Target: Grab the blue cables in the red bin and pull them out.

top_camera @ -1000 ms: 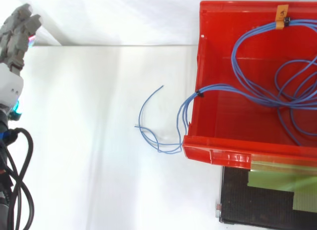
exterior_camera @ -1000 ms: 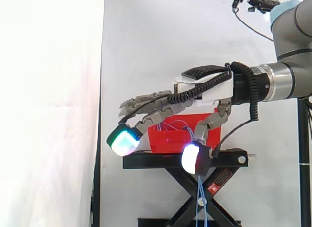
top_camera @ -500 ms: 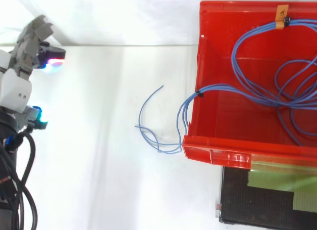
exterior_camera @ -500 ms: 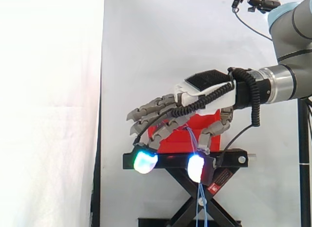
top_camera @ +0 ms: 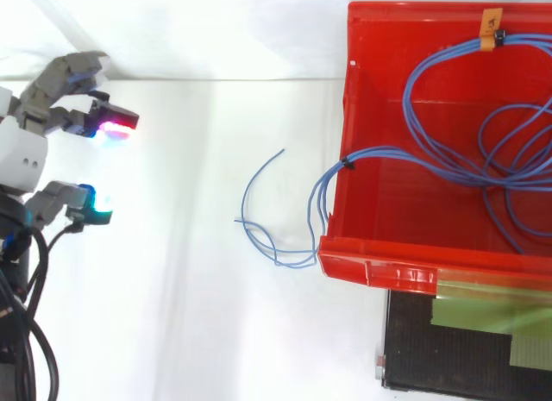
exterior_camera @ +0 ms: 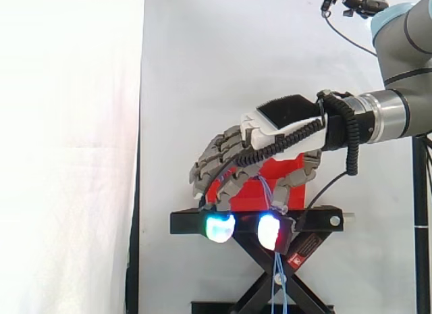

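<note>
A red bin (top_camera: pixel 373 268) holds looped blue cables (top_camera: pixel 448 164), tied at the far rim with an orange tag. A bundle of them crosses the bin's left wall, and the loose ends (top_camera: pixel 259 230) lie outside it. My hand (top_camera: pixel 21 156) hovers well to the left of those ends, touching nothing. It is open: the fingers bend down and inward, with a wide gap between their glowing pads and the thumb's. From the side, my hand (exterior_camera: pixel 283 125) hangs in front of the red bin (exterior_camera: pixel 287 171). Thin blue cables (exterior_camera: pixel 277 280) dangle below the stand.
The bin rests on a black scissor stand (exterior_camera: pixel 320 220), whose top also shows below the bin (top_camera: pixel 448 360). A white curtain fills the background. The white ground between my hand and the bin carries just the cable ends.
My fingers have bent from nearly straight to pointing downward, and the glowing pads have dropped and moved closer to the thumb pad. The cables and the bin have not moved.
</note>
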